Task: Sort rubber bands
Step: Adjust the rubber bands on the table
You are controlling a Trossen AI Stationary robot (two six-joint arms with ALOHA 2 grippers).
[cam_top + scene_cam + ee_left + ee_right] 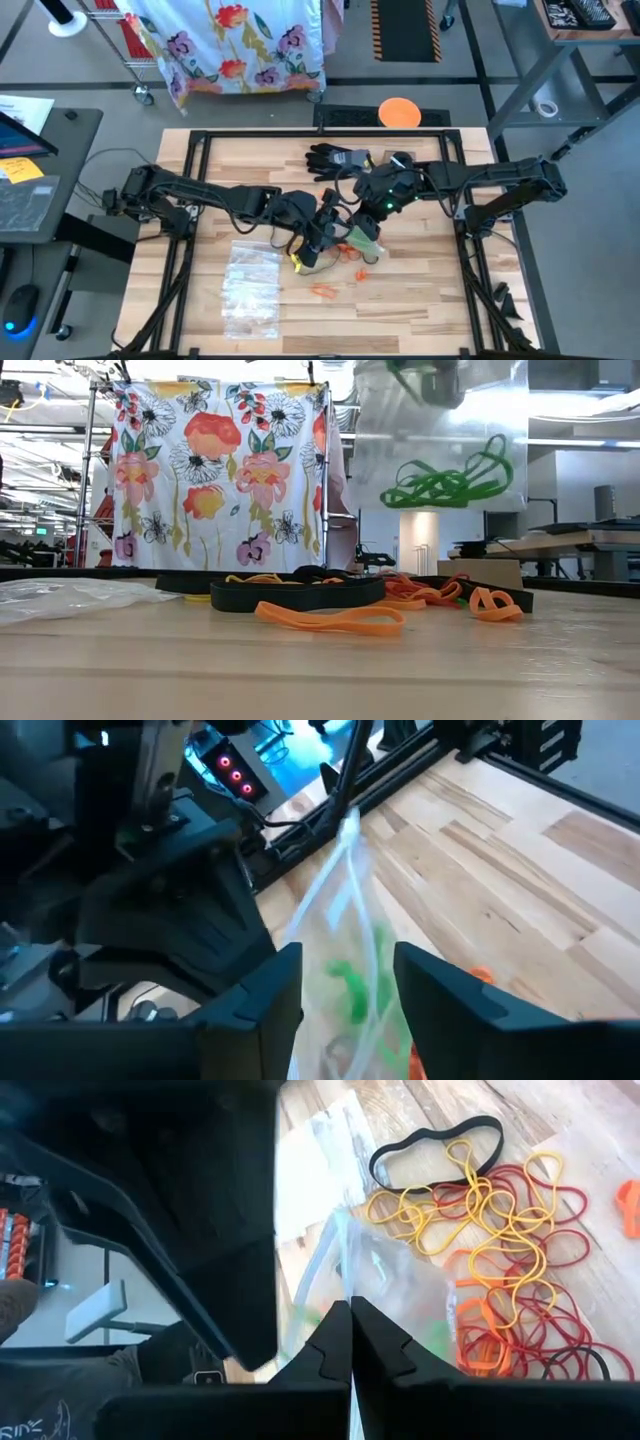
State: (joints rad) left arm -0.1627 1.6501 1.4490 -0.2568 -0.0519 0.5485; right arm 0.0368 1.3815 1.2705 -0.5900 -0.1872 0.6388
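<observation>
Above the middle of the wooden surface (420,300), the right end effector (350,1342) pinches shut a clear plastic bag (440,435) holding green rubber bands (445,480), probably as their container, while the left end effector (348,982) stands open around it and unsorted bands (500,1250) lie below.

Green rubber bands (445,482) in clear bag (440,445), orange band (330,620), yellow loops (480,1220) (tangled with red), floral cloth (220,470)
</observation>
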